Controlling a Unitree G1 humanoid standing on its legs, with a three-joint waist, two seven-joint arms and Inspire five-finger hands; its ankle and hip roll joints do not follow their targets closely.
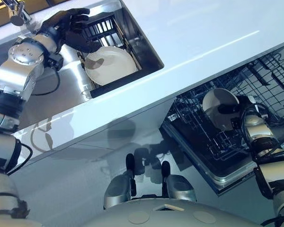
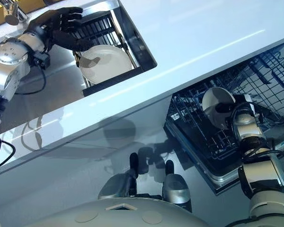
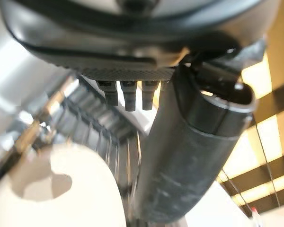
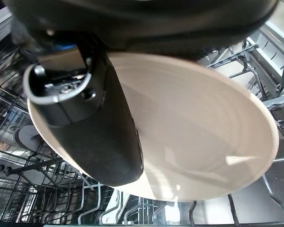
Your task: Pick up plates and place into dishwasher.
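Observation:
A white plate (image 1: pixel 111 66) lies in the black dish rack (image 1: pixel 102 28) inside the sink. My left hand (image 1: pixel 68 26) hovers over the rack's far side with its fingers spread, open, and its thumb (image 3: pixel 189 156) reaches down near the plate's (image 3: pixel 61 198) rim. Lower right, my right hand (image 1: pixel 233 109) is shut on a second white plate (image 1: pixel 217 106), held on edge above the dishwasher's lower rack (image 1: pixel 213 146). In the right wrist view the thumb (image 4: pixel 94 127) lies across that plate's face (image 4: pixel 199 137), with rack tines (image 4: pixel 38 189) just beyond.
A white countertop (image 1: pixel 203 38) runs between the steel sink (image 1: pixel 68 87) and the pulled-out dishwasher rack. A faucet (image 1: pixel 16 12) stands at the far left behind my left arm. Wire tines and baskets (image 1: pixel 270 80) crowd the rack's far side.

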